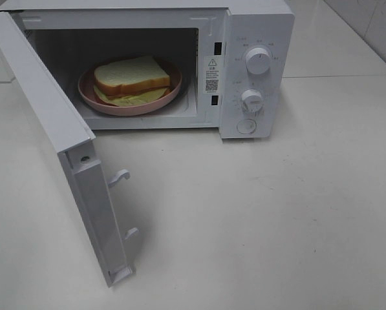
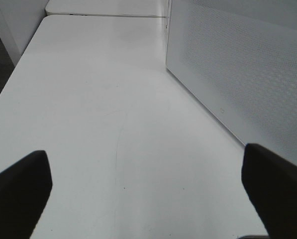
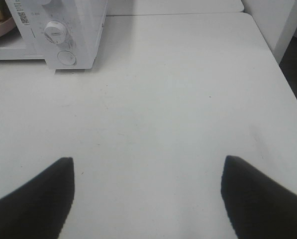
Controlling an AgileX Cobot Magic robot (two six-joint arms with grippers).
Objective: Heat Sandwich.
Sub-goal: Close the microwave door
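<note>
Sandwich [image 1: 132,77] on pink plate [image 1: 125,109] inside white microwave [image 1: 257,26]; door [image 1: 44,110] swung wide open. Left pincer [image 2: 147,172]: fingers spread wide apart, gripping nothing, over counter [image 2: 88,99] beside perforated white panel [image 2: 238,64]. Right pincer [image 3: 148,167]: fingers apart, gripping nothing, over counter, microwave knob [image 3: 55,31] ahead.

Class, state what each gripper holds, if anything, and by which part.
Nothing is held. The left gripper and right gripper are open and empty; the sandwich sits on its plate inside the microwave.
</note>
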